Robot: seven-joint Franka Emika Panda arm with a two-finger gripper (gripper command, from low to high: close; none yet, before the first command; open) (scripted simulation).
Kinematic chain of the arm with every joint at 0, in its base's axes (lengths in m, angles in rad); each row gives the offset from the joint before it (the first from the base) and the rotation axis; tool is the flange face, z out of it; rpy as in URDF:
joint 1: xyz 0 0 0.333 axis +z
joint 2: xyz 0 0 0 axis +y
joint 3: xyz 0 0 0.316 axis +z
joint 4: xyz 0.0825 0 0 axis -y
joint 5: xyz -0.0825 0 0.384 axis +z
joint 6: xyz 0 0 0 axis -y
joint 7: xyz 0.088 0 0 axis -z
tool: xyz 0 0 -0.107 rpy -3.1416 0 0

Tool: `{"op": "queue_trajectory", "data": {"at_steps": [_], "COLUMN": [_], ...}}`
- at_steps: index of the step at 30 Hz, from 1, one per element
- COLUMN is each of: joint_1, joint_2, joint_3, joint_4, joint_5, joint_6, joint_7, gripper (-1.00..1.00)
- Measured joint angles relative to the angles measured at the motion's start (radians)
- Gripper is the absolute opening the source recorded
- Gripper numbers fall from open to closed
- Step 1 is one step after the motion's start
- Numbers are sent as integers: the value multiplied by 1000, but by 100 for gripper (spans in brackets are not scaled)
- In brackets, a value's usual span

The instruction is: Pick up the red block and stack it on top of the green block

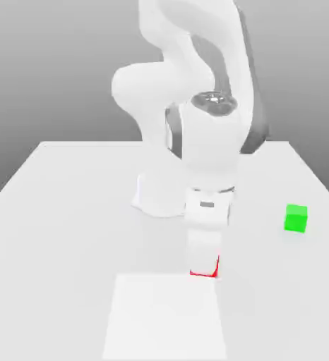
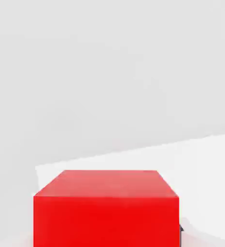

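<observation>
The gripper (image 1: pixel 204 262) is pinching the red block (image 1: pixel 205 271) just above the white table (image 1: pixel 54 211) (only a sliver of red peeks out), presumably to carry it toward the green block (image 1: pixel 296 218), well apart on the exterior view's right.

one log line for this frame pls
phase: grasp | hand: shut on red block | green block: on table, off to exterior view's right, apart from hand | stack: not yet done

A bare simulated test scene: a plain white table (image 1: pixel 61 211), flat grey backdrop, and one white arm (image 1: pixel 188 92) at its far side.
</observation>
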Motion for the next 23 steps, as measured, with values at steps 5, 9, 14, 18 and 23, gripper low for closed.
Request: {"op": "queue_trajectory", "data": {"at_steps": [5,9,14,18,23], "joint_1": [174,322,462,450,444], "joint_2": [-51,-97,-107,28,99], "joint_3": [138,266,396,402,388], "joint_4": [-14,-25,-34,-30,-27], "joint_5": [45,77,93,6,-78], "joint_6": [-38,-70,-64,64,129], "joint_7": [25,47,81,144,203], "gripper": [-100,-100,-100,-100,100]}}
